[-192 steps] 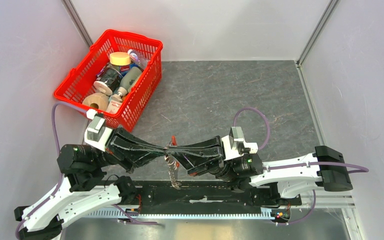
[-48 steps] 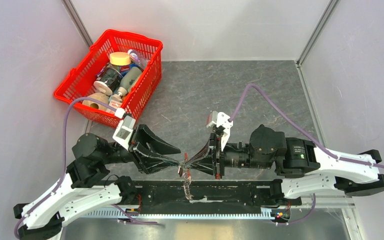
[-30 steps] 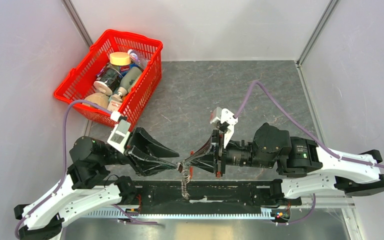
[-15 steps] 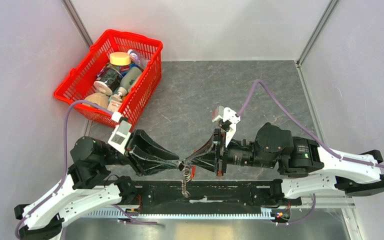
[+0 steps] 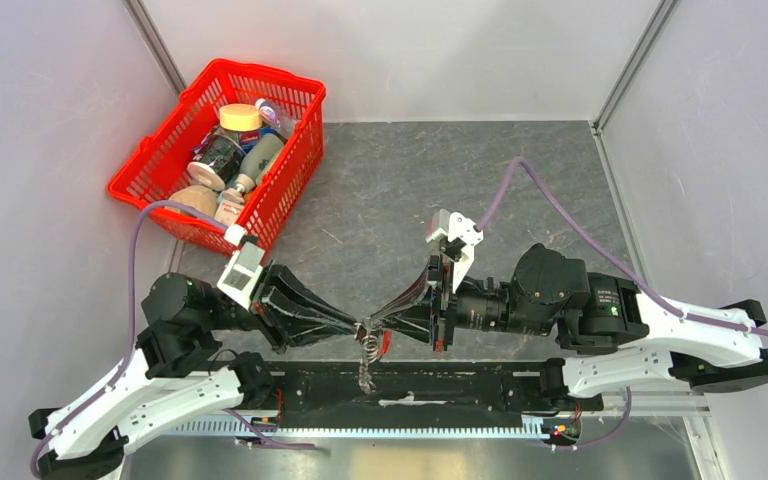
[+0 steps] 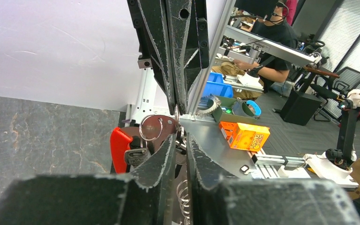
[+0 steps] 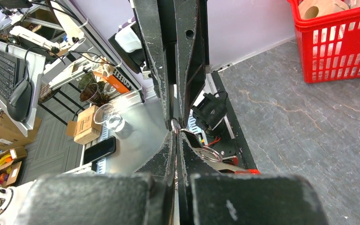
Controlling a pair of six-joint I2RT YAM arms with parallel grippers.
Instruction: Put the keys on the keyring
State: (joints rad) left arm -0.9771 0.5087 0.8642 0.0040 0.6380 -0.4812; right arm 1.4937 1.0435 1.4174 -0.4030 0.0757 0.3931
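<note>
Red basket [image 5: 290, 185], veined grey table [image 5: 410, 180], red-tagged silver keyring [image 6: 118, 150].

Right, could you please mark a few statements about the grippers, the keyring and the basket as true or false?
1. The left gripper and the right gripper meet tip to tip. True.
2. The keyring lies flat, apart from both grippers. False: it hangs from the meeting fingertips.
3. The red basket stands at the far left of the table. True.
4. The red basket is empty. False: it holds several things, among them a tape roll.
5. The right gripper is wide open. False: it is shut on the keyring.
6. In the left wrist view, a dark-headed key shows beside the red tag. True.
</note>
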